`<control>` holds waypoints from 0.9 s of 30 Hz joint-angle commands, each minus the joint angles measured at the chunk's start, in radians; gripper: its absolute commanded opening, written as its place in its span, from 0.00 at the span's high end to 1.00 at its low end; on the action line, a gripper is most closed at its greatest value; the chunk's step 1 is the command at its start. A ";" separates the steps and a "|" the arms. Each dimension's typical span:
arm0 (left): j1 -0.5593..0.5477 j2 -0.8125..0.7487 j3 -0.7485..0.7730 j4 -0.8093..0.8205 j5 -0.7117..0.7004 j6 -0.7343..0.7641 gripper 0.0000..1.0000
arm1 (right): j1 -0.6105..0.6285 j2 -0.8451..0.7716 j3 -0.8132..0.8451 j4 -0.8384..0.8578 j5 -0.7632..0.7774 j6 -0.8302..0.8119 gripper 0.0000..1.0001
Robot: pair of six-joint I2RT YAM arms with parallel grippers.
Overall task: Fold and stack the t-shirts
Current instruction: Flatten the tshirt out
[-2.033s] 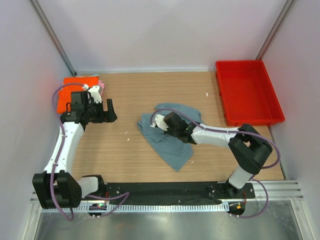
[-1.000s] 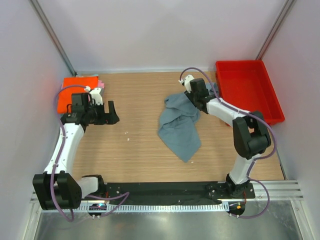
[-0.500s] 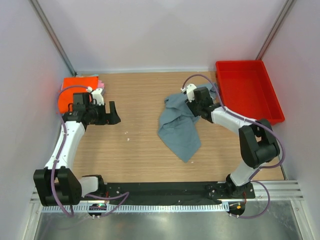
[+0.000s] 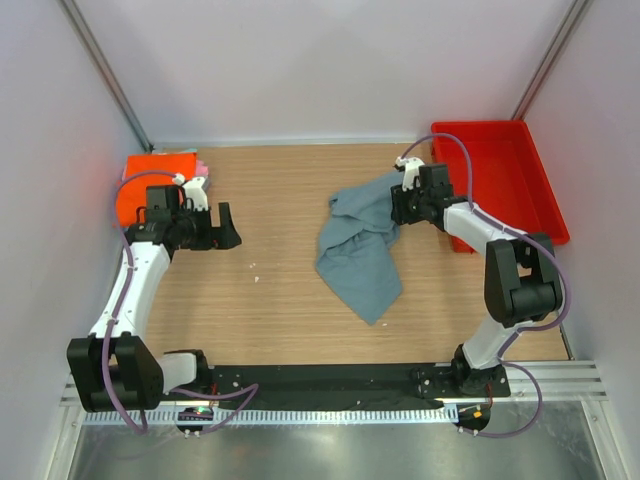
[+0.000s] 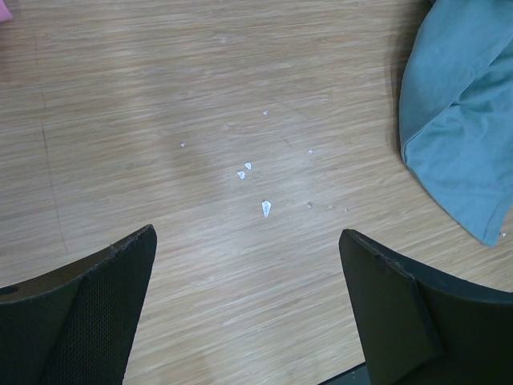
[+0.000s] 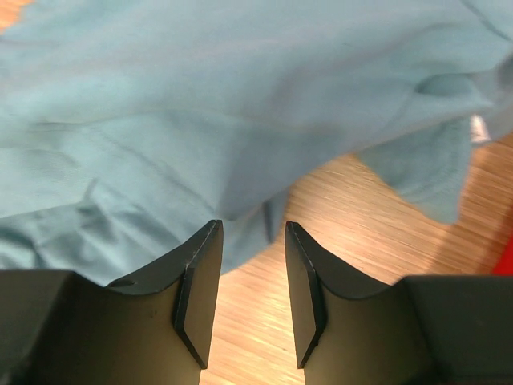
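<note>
Checking the top view: three t-shirts, one bin, two arms. No writing is legible anywhere. The grey-blue t-shirt [image 4: 362,250] is soft, crumpled cloth in a long, loose heap right of the centre of the wooden table [image 4: 280,190], its far end drawn up toward the right gripper [image 4: 398,205]. The orange t-shirt [image 4: 160,165] lies flat and squarish in the far left corner, with a sliver of the pink t-shirt [image 4: 203,171] at its right edge. The red plastic bin [image 4: 495,185], a rectangle with rounded corners, sits in the far right corner. The left gripper [image 4: 228,225] hangs near the left edge, just beside the orange shirt, holding nothing.

Left wrist: left gripper [image 5: 247,237] has its jaws wide with bare wood grain [image 5: 160,96] between them. A few white crumbs [image 5: 244,172] lie ahead. The grey-blue shirt's [image 5: 457,120] rounded, hemmed edge shows at right, and a pink scrap [image 5: 4,10] at top left.

Right wrist: right gripper [image 6: 252,233] has its jaws narrow, with black pads and a slim gap showing wood [image 6: 377,224]. The grey-blue cloth [image 6: 240,104] is smooth and folded, and its edge hangs right at the fingertips. I cannot tell whether it is pinched. One small white tag [image 6: 479,128] sits at the right, its text unreadable. The bin's red [image 6: 506,257] shows at the frame edge.
</note>
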 commanded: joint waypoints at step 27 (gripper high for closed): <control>0.007 -0.023 -0.010 0.021 0.000 0.016 0.04 | -0.040 0.051 0.028 0.082 -0.278 0.069 0.58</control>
